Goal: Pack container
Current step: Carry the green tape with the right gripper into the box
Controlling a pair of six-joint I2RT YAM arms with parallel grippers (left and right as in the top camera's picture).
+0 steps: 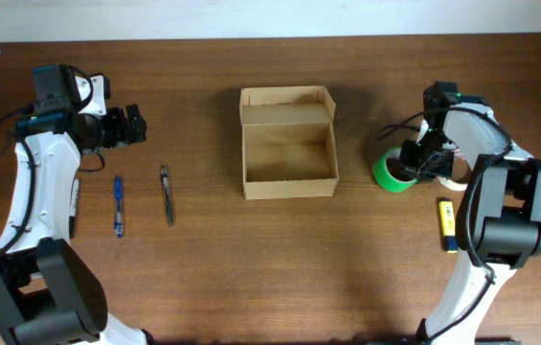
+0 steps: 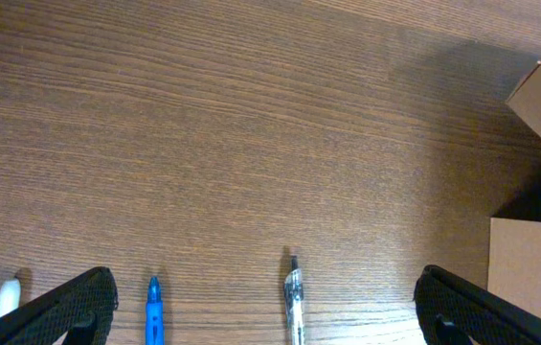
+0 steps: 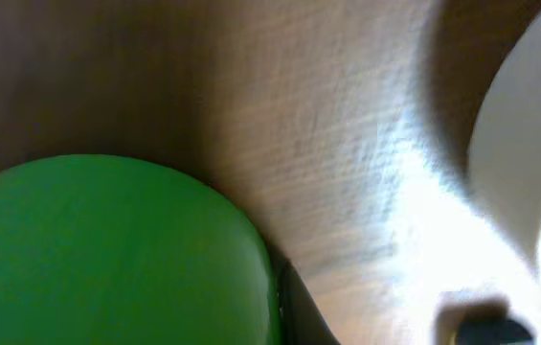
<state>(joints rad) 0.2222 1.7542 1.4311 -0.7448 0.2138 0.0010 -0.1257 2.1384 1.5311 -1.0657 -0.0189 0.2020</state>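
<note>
The container (image 1: 289, 188) is a tan cardboard box at the table's middle, open and empty, with its lid flap (image 1: 286, 114) standing at the back. Its corner shows in the left wrist view (image 2: 533, 278). My left gripper (image 1: 136, 125) is open and empty, far left of the box, above two pens (image 2: 265, 309). My right gripper (image 1: 412, 165) is down at the right edge of a green tape roll (image 1: 391, 173). In the blurred right wrist view the green roll (image 3: 107, 259) fills the left, with one dark finger (image 3: 299, 311) against its side.
A blue pen (image 1: 118, 206) and a clear grey pen (image 1: 167, 195) lie left of the box; both show in the left wrist view, blue (image 2: 153, 314) and clear (image 2: 294, 302). A white-tipped marker (image 2: 7, 297) lies further left. A white tape roll (image 1: 458, 169) and a yellow item (image 1: 448, 218) lie at the right.
</note>
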